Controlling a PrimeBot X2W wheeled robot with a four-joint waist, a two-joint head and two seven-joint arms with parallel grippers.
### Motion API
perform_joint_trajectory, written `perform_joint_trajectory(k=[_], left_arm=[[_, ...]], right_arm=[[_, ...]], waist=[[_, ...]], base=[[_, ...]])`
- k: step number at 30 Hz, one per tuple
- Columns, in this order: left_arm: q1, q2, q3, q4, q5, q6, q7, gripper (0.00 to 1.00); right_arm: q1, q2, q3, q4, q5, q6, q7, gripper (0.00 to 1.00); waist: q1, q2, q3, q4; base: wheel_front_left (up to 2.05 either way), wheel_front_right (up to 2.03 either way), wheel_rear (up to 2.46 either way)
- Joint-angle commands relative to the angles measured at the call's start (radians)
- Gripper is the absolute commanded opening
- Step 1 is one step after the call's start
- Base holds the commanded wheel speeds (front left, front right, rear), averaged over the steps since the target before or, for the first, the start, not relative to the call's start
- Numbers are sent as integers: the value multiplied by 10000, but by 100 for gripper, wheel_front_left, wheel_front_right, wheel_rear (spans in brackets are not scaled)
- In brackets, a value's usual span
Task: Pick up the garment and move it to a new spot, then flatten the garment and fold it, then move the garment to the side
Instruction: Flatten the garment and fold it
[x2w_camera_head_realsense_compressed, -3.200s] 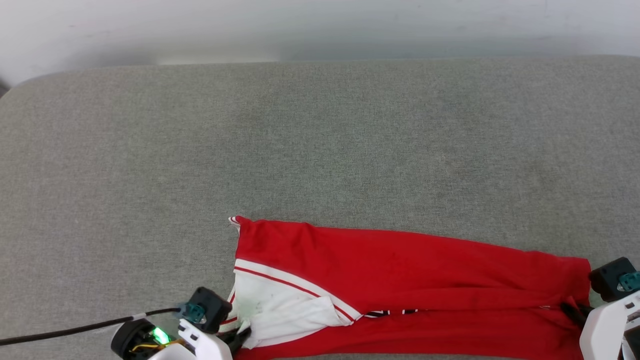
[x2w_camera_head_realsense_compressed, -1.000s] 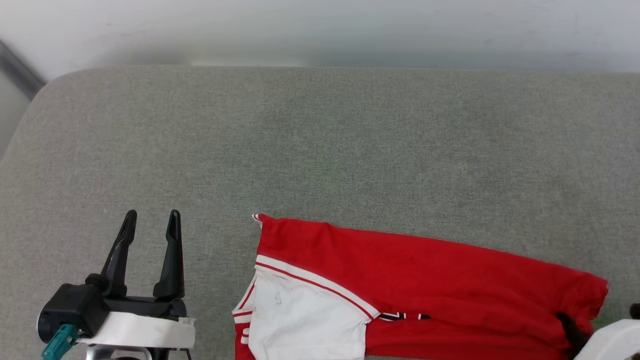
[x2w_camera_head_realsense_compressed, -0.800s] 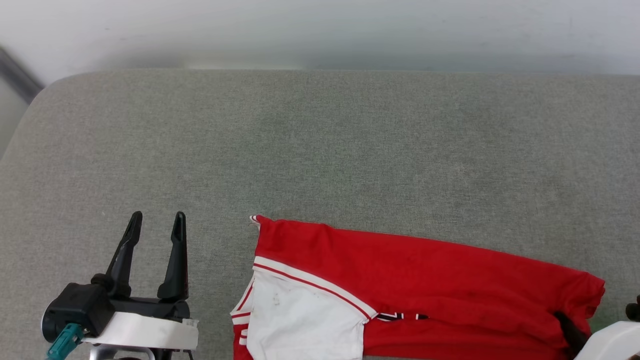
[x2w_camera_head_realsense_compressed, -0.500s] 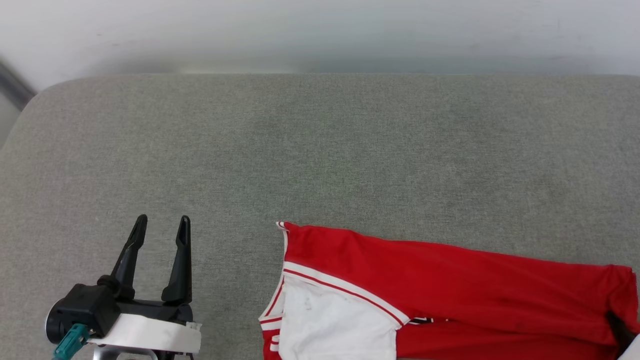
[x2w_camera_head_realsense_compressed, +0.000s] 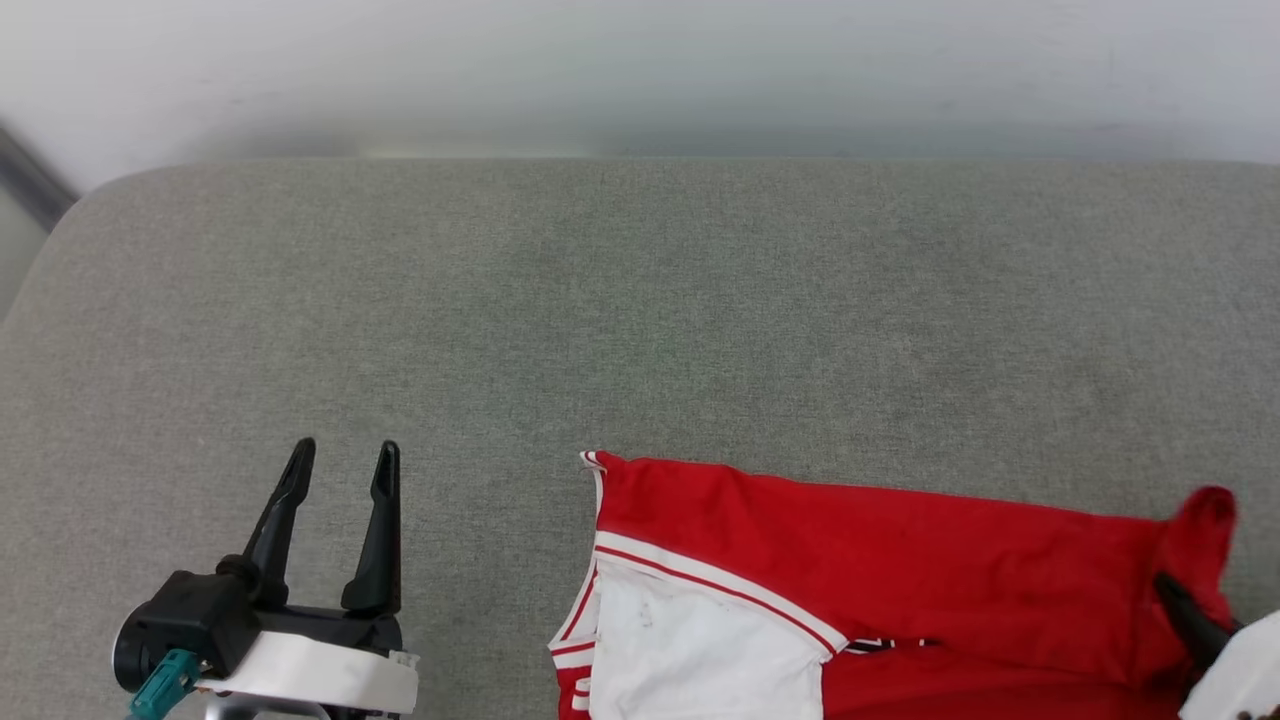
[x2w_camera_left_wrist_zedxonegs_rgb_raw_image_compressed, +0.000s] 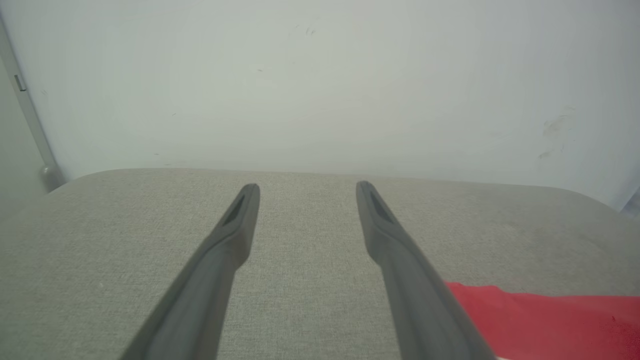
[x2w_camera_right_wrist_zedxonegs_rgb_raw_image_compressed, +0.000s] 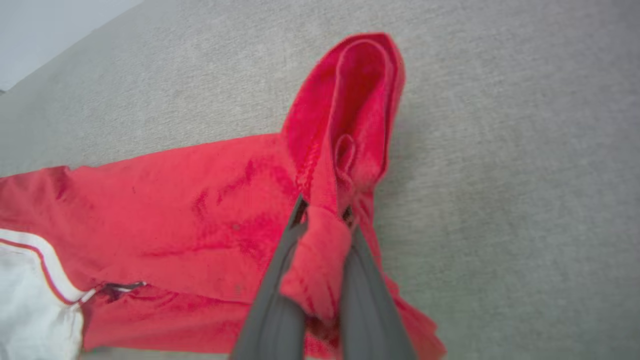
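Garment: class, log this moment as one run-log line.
garment: lying on grey surface | right gripper: shut on garment end, lifted | left gripper: open, empty

The base here is a grey woven pad (x2w_camera_head_realsense_compressed: 640, 300) with rounded corners, butting up against a pale wall (x2w_camera_head_realsense_compressed: 640, 70) out past the fingertips of the left gripper (x2w_camera_head_realsense_compressed: 345, 447). A red shirt (x2w_camera_head_realsense_compressed: 900, 540) lies on it, stretched out long-ways, off to the right of that gripper and not touching it. Its white panel (x2w_camera_head_realsense_compressed: 700, 660) with striped trim is at the end nearer that gripper. The other end is bunched and lifted off the pad where the right gripper (x2w_camera_right_wrist_zedxonegs_rgb_raw_image_compressed: 324, 212) pinches it.
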Motion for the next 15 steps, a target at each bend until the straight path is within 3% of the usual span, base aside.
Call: perform_joint_trajectory(k=[1, 9, 15], left_arm=[[98, -5, -18, 27, 40, -13, -25, 100], [125, -169, -210, 219, 27, -14, -25, 100], [176, -173, -327, 317, -7, -14, -24, 100]], right_arm=[[149, 106, 105, -189, 91, -4, 111, 0], [605, 1400, 1413, -2237, 367, -4, 1549, 0], [299, 1708, 2430, -2469, 764, -4, 1749, 0]], waist=[[-1, 0, -44, 29], [-1, 0, -325, 308], [-1, 0, -464, 580]], base=[[0, 0, 0], [0, 0, 0], [0, 0, 0]])
